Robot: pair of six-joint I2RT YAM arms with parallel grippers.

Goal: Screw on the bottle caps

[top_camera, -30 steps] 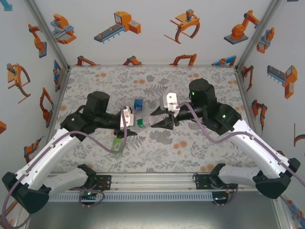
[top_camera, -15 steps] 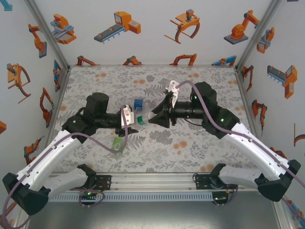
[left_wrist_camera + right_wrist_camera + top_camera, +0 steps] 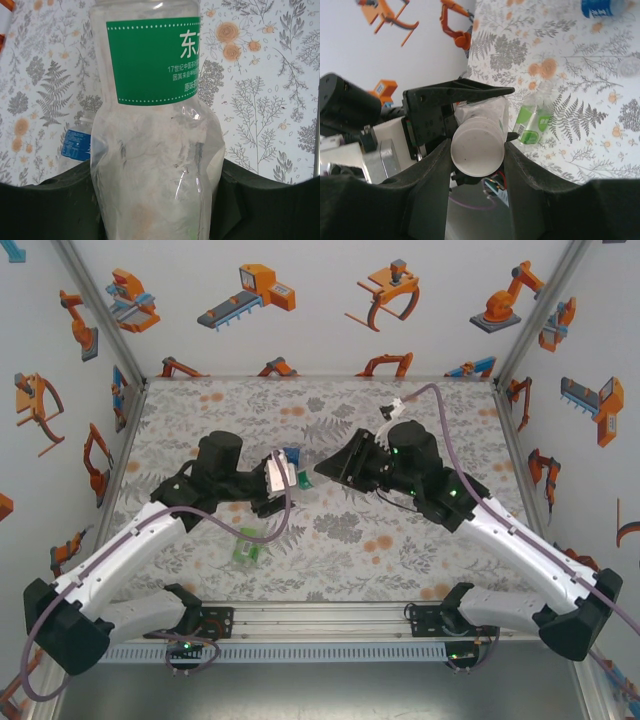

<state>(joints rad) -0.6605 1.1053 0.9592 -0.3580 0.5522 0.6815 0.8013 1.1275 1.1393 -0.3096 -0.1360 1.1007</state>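
Finding: the cap [image 3: 477, 150] sat squarely between the fingers of your right gripper [image 3: 477, 155]. Both fingers pressed on its rim, so that gripper was closed on the cap. The flat top of the cap faced back toward the wrist.

Directly beyond the cap, straight ahead of the right gripper, lay the mouth end of the green-labelled bottle [image 3: 155, 130]. Your left gripper [image 3: 157, 180] was clamped on the lower body of this bottle, with a jaw against each side. The bottle was carried clear of the table [image 3: 420, 530].

Key relation: the long axis of the bottle ran from the left gripper toward the right gripper, roughly in line with the right gripper's reach. The top view showed the two grippers nose to nose. The cap and the neck therefore appeared to share one axis.

Not established: whether the threads had caught. The cap hid the neck in the right wrist view.

Judgement: the coming turn depends on that shared axis. Any tilt between cap and neck would risk cross-threading. The right arm was the one placed to turn the cap, with the left arm acting as the holder.

Other items: the blue-labelled bottle [image 3: 76, 145] lay on its side on the table just beyond and to the left of the left gripper. The slim bottle [image 3: 532, 122] lay on its side on the table, off to the left of the right gripper's fingers.
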